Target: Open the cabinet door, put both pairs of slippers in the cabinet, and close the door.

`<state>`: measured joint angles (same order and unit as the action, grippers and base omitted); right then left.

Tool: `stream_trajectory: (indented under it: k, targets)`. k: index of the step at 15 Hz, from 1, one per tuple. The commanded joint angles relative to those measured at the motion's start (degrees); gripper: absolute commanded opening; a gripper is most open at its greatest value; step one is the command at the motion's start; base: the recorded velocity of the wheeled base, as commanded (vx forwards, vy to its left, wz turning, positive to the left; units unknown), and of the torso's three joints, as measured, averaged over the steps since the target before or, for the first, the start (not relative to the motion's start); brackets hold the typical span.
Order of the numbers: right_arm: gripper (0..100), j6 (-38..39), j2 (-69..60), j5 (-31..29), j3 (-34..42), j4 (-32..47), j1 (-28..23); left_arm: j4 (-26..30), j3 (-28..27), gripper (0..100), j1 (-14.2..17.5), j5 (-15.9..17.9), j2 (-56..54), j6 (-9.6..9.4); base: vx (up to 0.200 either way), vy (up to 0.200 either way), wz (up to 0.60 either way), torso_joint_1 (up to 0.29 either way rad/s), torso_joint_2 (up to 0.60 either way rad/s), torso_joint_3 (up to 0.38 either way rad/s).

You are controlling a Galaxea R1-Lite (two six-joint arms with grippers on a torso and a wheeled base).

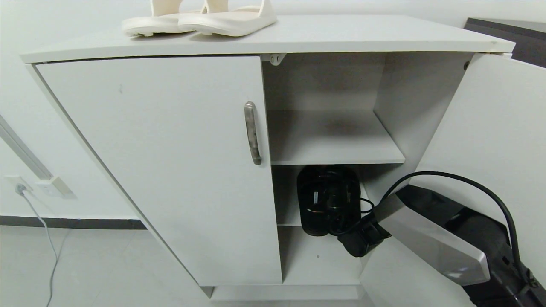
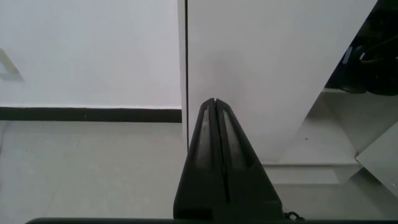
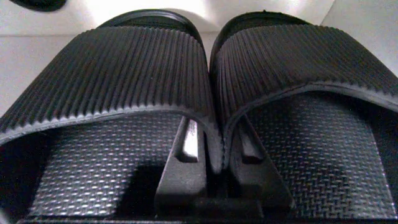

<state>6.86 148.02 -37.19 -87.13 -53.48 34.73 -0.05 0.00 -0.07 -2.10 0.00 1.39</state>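
**Black pair gripped inside the open cabinet, cream pair on top**

The head view laid out the whole scene: one cabinet (image 1: 341,38) with two doors, the left door (image 1: 170,170) shut and bearing a single handle (image 1: 252,133), the right door (image 1: 490,149) swung open. There were two pairs of slippers, four in all. The cream slippers (image 1: 204,19) lay on the cabinet top. The black slippers (image 1: 328,200) sat in the lower compartment, under the one shelf (image 1: 332,136). The right wrist view added the grip: the right gripper (image 3: 216,146) had a finger inside each black slipper, pinching their adjoining walls together. The left wrist view showed the left gripper (image 2: 214,104) pressed fully closed with nothing in it, low before the shut left door.
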Motion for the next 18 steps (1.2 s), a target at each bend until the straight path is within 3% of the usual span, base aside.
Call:
stream_trajectory:
  k: [1, 6, 7, 10, 14, 18]
  targets:
    - [0, 0.0, 1.0, 0.0, -0.5, 0.0, -0.2, 0.0, 0.0, 0, 0.0, 0.0, 0.0, 0.02, 0.0, 0.0, 0.0, 0.0, 0.0, 0.0]
    - [0, 0.0, 1.9, 0.0, -2.1, 0.1, -0.5, 0.0, 0.0, 0, 0.0, 0.0, 0.1, 0.02, 0.0, 0.0, 0.0, 0.0, 0.0, 0.0]
    - [100, -0.1, 2.2, 0.0, -2.3, 0.2, -0.5, 0.0, 0.0, 0, 0.0, 0.0, 0.1, 0.02, 0.0, 0.0, 0.0, 0.0, 0.0, 0.0]
    - [100, -0.4, 2.2, -0.1, -1.6, 0.6, -0.2, 0.0, 0.0, 0, 0.0, 0.0, 0.1, 0.02, 0.0, 0.0, 0.0, 0.0, 0.0, 0.0]
    - [100, -0.4, -2.3, -0.2, 5.8, -1.5, 1.7, 0.0, 0.0, 0, 0.0, 0.0, 0.0, 0.02, 0.0, 0.0, 0.0, 0.0, 0.0, 0.0]
    - [100, -0.4, -11.2, -0.6, 22.4, -8.7, 5.1, 0.0, 0.0, 0, 0.0, 0.0, 0.1, 0.02, 0.0, 0.0, 0.0, 0.0, 0.0, 0.0]
